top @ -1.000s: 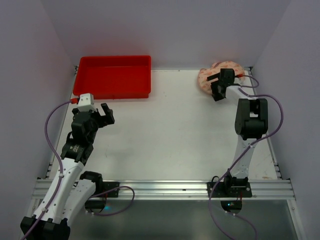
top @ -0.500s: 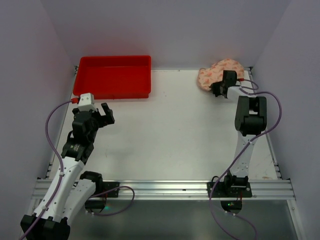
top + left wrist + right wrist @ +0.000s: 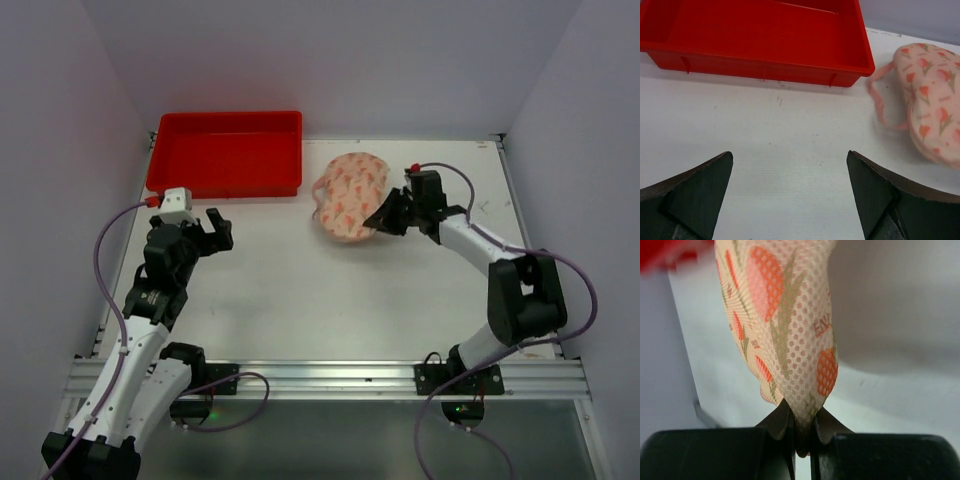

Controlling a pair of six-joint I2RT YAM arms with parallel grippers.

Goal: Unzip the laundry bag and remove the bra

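The laundry bag (image 3: 350, 195) is being held at upper centre, the right gripper (image 3: 801, 427) clamping its edge, probably for unzipping. The left gripper (image 3: 790, 159) is hovering at centre left, jaws apart.

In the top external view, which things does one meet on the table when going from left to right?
The red tray → the laundry bag → the right gripper, its jaws shut on the laundry bag's right edge.
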